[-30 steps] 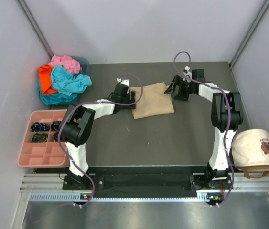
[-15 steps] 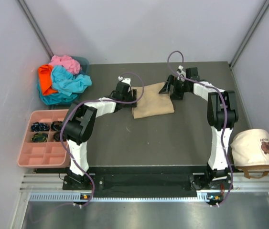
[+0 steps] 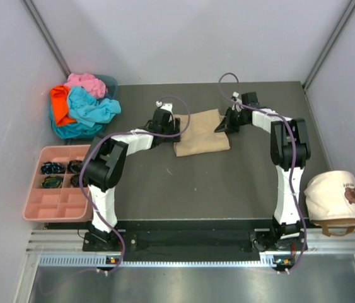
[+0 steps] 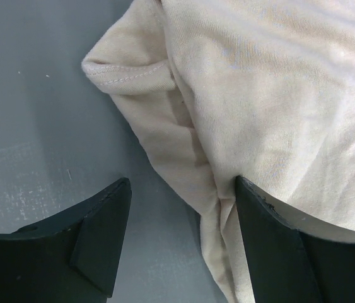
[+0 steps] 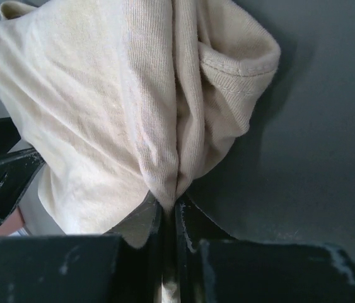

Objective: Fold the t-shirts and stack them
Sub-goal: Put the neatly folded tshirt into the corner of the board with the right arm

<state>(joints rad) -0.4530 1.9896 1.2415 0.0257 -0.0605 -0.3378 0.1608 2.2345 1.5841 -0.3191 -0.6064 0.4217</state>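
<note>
Fabric of the tan t-shirt (image 3: 201, 134) is bunching between the pressed-together fingers of the right gripper (image 5: 168, 203), which is pinching a fold around the middle of the shirt's right edge, just beside a hemmed sleeve opening. The shirt is lying partly folded near the middle of the dark table (image 3: 227, 180). The left gripper (image 4: 182, 184) is sitting spread at the shirt's left edge, one finger over the cloth and the other over bare table, gripping nothing. The turquoise t-shirt (image 3: 92, 108), orange t-shirt (image 3: 58, 101) and pink t-shirt (image 3: 84, 82) are lying heaped together at the far left corner, well apart from both arms.
</note>
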